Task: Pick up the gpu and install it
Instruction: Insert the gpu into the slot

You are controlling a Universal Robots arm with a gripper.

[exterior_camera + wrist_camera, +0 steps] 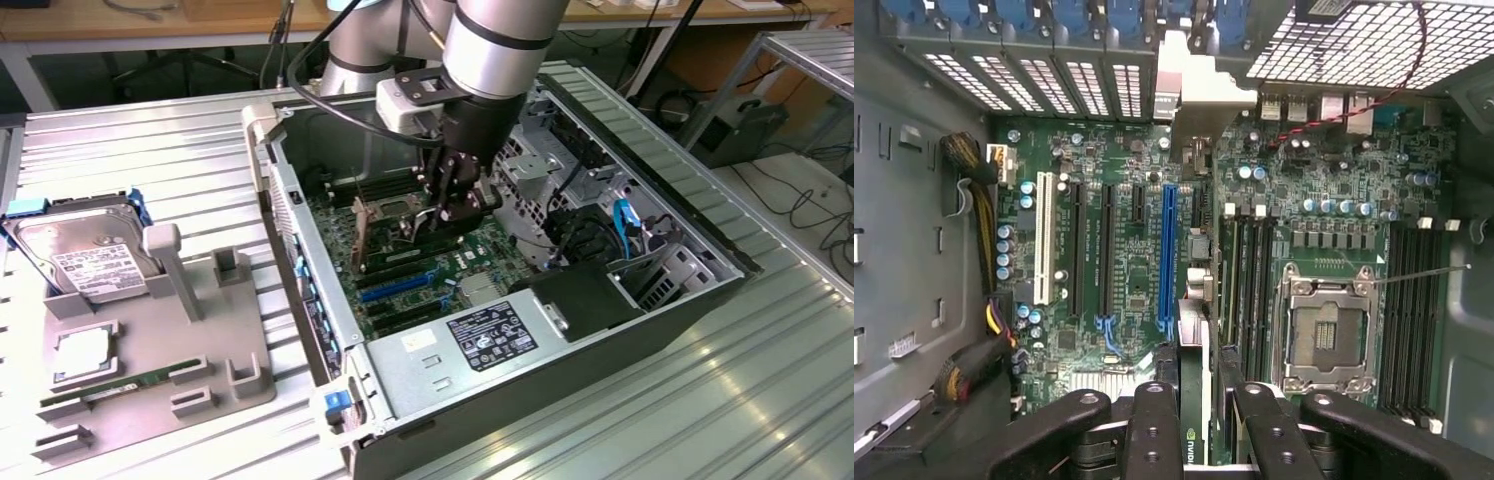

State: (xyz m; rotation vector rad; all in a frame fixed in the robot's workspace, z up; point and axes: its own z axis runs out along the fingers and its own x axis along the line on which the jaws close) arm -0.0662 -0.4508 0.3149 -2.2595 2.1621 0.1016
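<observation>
My gripper reaches down inside the open computer case, above the green motherboard. In the wrist view the gripper is shut on the gpu, seen edge-on as a thin card running away from the black fingers. Its silver bracket stands at the rear slot openings of the case. The card hangs between the blue slot and the memory slots. I cannot tell whether its lower edge touches a slot.
A grey tray on the exterior view's left carries a hard drive, a green RAM stick and a processor. The power supply, drive cage, CPU socket and cable bundle crowd the case.
</observation>
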